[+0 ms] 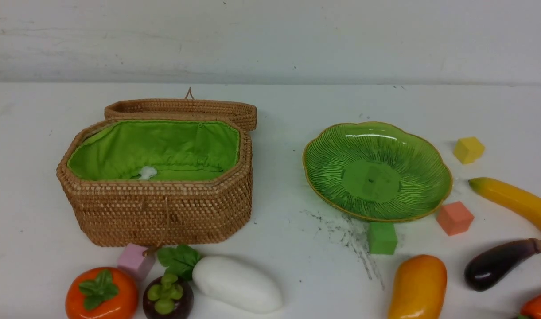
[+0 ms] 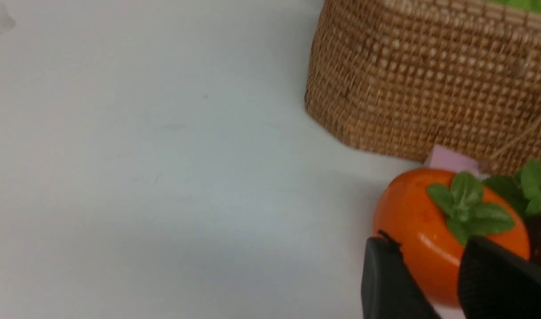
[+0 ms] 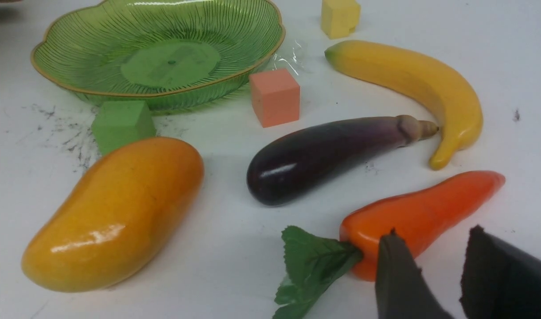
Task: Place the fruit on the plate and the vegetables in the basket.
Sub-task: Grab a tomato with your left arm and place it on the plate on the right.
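On the white table (image 1: 288, 102), our left gripper (image 2: 434, 288), jaws parted and empty, hangs just short of the glossy orange persimmon with green leaf cap (image 2: 412, 230), near the woven rattan basket (image 2: 430, 88). Our right gripper (image 3: 443, 283), likewise parted, faces the leafy end of the long red-orange carrot (image 3: 430, 208).

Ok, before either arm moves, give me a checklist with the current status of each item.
1. The lid of the basket lies open behind it: ok.
2. The plate is bare, ready for fruit: ok.
3. The left hand is open and holds nothing, with the persimmon just ahead: ok.
4. The right hand is open and holds nothing, with the carrot just ahead: ok.
5. The pink cube is clear of the persimmon: cannot tell.
6. The white tuft in the basket is harmless: cannot tell.
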Controlling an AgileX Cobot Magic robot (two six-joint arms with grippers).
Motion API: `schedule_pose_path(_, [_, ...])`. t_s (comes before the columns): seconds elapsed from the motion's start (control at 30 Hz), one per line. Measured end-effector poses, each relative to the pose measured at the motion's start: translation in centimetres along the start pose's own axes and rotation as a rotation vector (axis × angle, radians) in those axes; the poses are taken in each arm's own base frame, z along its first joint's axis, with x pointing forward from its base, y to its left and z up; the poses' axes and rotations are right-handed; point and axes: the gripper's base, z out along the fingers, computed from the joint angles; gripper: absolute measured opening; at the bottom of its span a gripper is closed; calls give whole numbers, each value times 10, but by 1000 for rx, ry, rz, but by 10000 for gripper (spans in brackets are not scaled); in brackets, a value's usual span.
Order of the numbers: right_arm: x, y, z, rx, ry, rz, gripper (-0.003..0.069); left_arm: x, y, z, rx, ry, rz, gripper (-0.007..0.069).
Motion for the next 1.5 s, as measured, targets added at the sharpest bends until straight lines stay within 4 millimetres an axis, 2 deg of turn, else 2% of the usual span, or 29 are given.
schedule_pose_path(0.33, [0, 0, 0, 0, 0, -1, 243, -43, -12, -12, 165, -491, -84, 239])
schedule_pose_path(0.43, [0, 0, 0, 0, 0, -1, 243, -48, -13, -14, 182, -523, -149, 239])
schedule_pose_path(0.53, [0, 0, 0, 0, 0, -1, 243, -66, -16, -23, 194, -530, -198, 239])
schedule_pose_path(0.67, [0, 0, 0, 0, 0, -1, 243, -100, -23, -43, 207, -544, -206, 239])
schedule_pose_path(0.73, [0, 0, 0, 0, 0, -1, 243, -121, -27, -51, 201, -503, -211, 239])
schedule_pose_path(0.77, [0, 0, 0, 0, 0, -1, 243, -122, -28, -51, 197, -488, -212, 239])
schedule_pose_path(0.8, [0, 0, 0, 0, 0, -1, 243, -138, -31, -53, 189, -437, -219, 239])
schedule_pose_path(0.87, [0, 0, 0, 0, 0, -1, 243, -145, -33, -52, 178, -388, -223, 239])
schedule_pose_path(0.97, [0, 0, 0, 0, 0, -1, 243, -156, -38, -38, 127, -165, -232, 239])
schedule_pose_path(1.17, [0, 0, 0, 0, 0, -1, 243, -147, -37, -6, 26, 135, -203, 239])
schedule_pose_path(1.5, [0, 0, 0, 0, 0, -1, 243, -135, -34, 27, -49, 334, -174, 239])
